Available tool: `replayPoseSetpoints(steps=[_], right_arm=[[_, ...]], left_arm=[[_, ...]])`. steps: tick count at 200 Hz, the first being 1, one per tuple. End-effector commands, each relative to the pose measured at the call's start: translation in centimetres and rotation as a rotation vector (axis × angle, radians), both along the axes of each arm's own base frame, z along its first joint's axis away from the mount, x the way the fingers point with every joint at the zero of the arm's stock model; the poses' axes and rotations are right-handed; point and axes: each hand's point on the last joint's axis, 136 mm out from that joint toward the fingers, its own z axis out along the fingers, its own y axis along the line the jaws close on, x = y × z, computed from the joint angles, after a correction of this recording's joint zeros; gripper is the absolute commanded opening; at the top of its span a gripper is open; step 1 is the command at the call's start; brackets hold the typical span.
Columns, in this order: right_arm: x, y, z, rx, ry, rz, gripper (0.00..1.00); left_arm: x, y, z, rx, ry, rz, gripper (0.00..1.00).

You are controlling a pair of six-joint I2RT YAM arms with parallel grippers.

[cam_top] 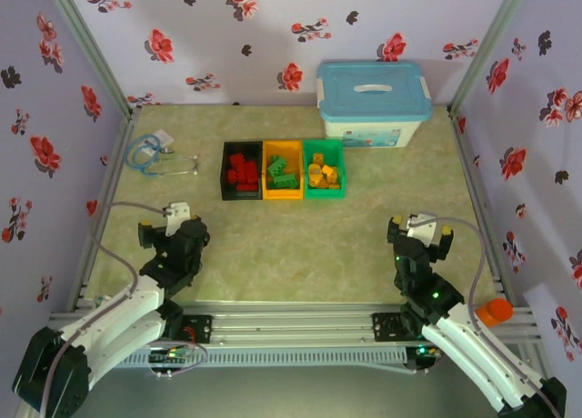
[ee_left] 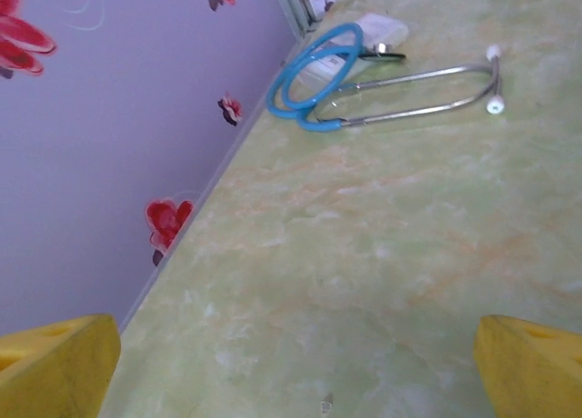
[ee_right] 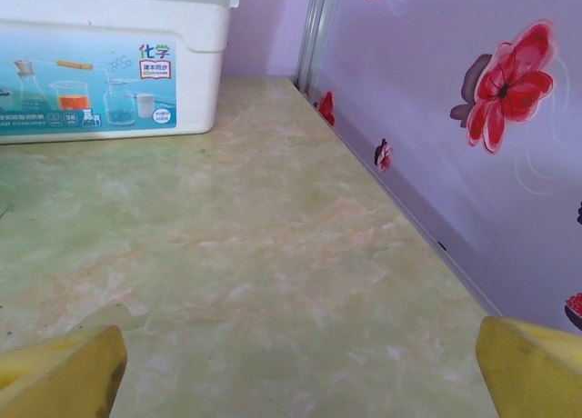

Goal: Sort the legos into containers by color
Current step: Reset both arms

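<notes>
L gripper (cam_top: 168, 220) near-left, jaws wide, empty. Far centre, 3 small bins touching in a row: black bin (cam_top: 225, 174) w/ red legos (cam_top: 243, 173), orange-yellow bin (cam_top: 283, 146) w/ green legos (cam_top: 281, 173), green bin (cam_top: 325, 194) w/ yellow legos (cam_top: 322, 174). R gripper (cam_top: 420, 227) near-right, jaws wide, empty.

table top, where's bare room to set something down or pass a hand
Widest bare patch: between the bin row and the left gripper and right gripper. Also free: right of the green bin, in front of the white box. Crowded: the touching bins, and the stethoscope far left.
</notes>
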Motion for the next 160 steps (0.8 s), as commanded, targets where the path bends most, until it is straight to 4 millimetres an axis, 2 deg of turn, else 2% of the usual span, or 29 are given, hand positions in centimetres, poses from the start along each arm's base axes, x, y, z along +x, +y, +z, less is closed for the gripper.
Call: replayPoseSetpoints(steps=[1,28,52,89,131,160], right_arm=[[0.2,-0.5,0.6,0.006,-0.048,-0.033,0.99],[0.4,-0.8,0.8,0.005,-0.076,-0.047,0.99],[0.7,-0.8,0.9,0.009,-0.105,-0.048,0.99],[1.5,-1.2,1.1,0.048,-0.193,-0.047,0.99],[2.8,-2.9,0.3,0.142,-0.223,-0.083,0.99],[3.9,-3.5,-0.4,0.169,-0.217,-0.098,0.99]], left_arm=[[-0.7,1.4,1.8,-0.033,-0.138,0.065,1.00],[-1.3,1.8,2.3,-0.058,-0.197,0.056,1.00],[-0.9,1.5,2.2,-0.055,-0.189,0.046,1.00],[0.7,1.4,1.4,-0.050,-0.135,0.059,1.00],[2.7,1.1,1.0,-0.082,-0.134,0.031,1.00],[3.5,1.9,0.7,-0.117,-0.140,0.049,1.00]])
